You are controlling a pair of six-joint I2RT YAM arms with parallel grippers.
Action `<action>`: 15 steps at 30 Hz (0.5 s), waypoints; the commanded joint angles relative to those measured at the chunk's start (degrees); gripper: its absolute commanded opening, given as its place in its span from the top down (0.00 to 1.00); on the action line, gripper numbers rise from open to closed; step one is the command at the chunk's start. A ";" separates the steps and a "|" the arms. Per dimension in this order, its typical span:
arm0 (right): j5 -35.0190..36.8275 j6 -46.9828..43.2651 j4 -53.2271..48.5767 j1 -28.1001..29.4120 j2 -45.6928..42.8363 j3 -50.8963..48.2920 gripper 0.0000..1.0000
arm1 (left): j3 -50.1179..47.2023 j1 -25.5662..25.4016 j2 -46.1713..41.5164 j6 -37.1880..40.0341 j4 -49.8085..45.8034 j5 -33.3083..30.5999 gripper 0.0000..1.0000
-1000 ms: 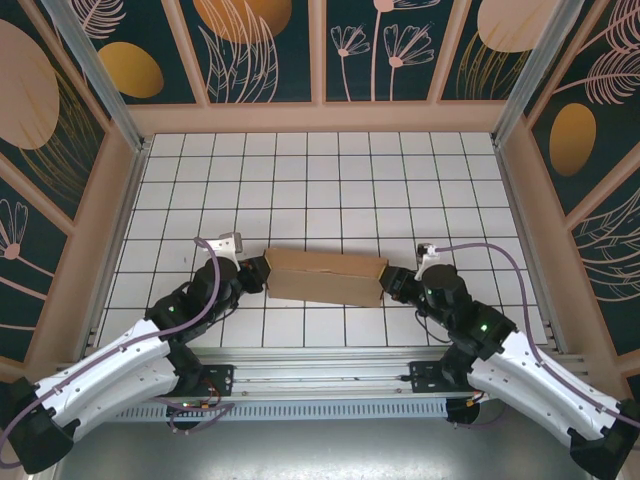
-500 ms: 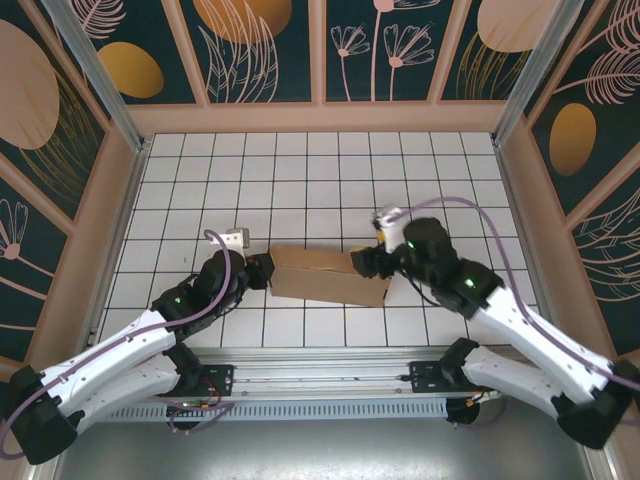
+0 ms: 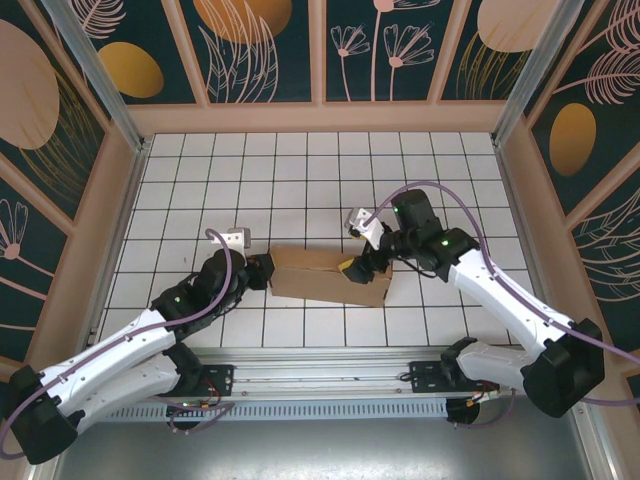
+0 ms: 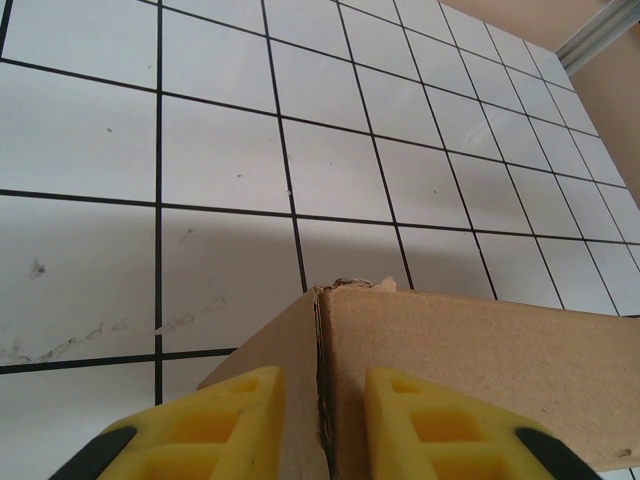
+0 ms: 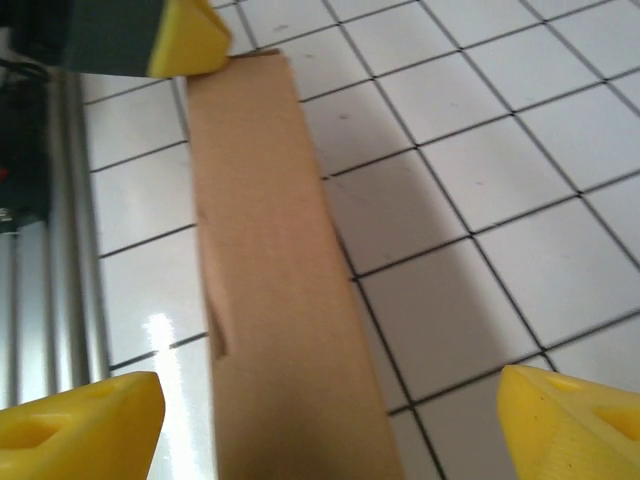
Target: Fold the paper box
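Note:
The paper box (image 3: 328, 278) is a low brown cardboard box lying across the white tiled table near its front. My left gripper (image 3: 264, 272) is at the box's left end. In the left wrist view its yellow fingers (image 4: 215, 420) press from both sides on the box's corner seam (image 4: 322, 380), so the left gripper (image 4: 320, 430) is shut on the paper box (image 4: 480, 350). My right gripper (image 3: 352, 266) hovers over the right part of the box. In the right wrist view the right gripper (image 5: 325, 430) is wide open, with the box (image 5: 280, 300) below and between its fingertips (image 5: 85, 425).
Wooden walls with dark floral panels enclose the table (image 3: 320, 180) on three sides. A metal rail (image 5: 60, 200) runs along the near edge by the arm bases. White tiles lie bare behind the box and to both sides.
The right gripper has let go of the box's right end, risen and swung inward over the box, and opened wide. The left gripper has kept its grip and hardly moved.

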 commanded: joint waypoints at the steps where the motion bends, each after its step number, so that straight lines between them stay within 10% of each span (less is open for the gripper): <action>1: -6.03 -0.77 0.15 1.14 0.99 0.05 0.14 | 0.36 -0.12 0.02 1.38 -4.39 1.02 0.72; 15: 1.65 -1.65 4.76 5.30 4.66 -4.98 0.17 | -0.09 -0.17 -0.47 1.14 -4.38 0.71 0.73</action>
